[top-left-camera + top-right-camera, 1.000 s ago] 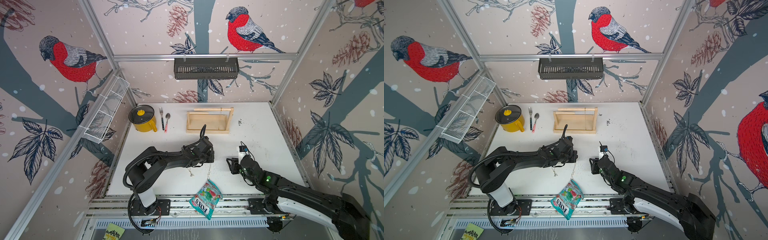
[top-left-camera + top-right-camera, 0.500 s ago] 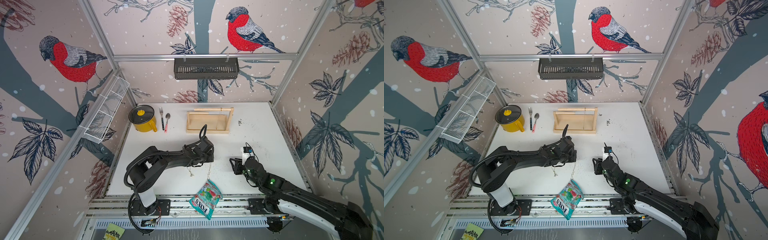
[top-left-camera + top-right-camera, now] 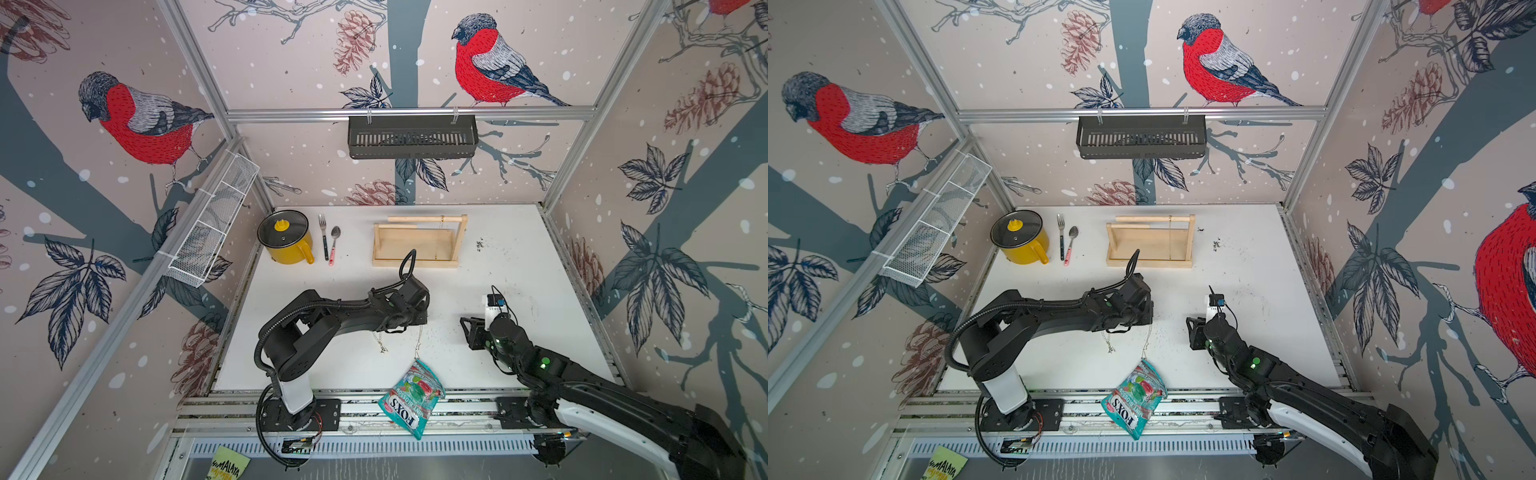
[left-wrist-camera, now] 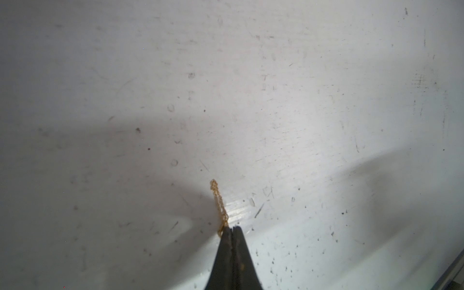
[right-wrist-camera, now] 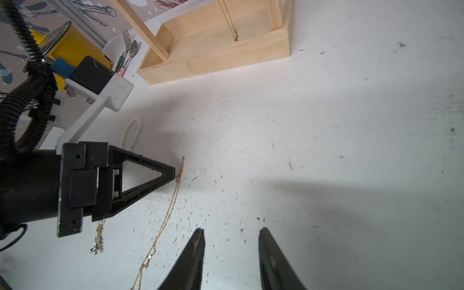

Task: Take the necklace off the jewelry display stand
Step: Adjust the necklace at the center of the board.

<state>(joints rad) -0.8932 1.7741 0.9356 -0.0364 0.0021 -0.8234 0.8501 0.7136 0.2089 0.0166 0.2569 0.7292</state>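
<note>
Gold fine-link necklace (image 5: 162,226) in left pincer (image 5: 173,173)

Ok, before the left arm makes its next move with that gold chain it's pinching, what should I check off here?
1. Left gripper shut on the gold chain: ok.
2. Gold chain clear of the jewelry display stand, trailing on the table: ok.
3. Right gripper open and empty: ok.
4. Stand emptied: not ok. Another necklace hangs from the dowel bar.
5. Chain's far end free of the candy bag: cannot tell. In both top views it runs up to the bag's edge.
</note>
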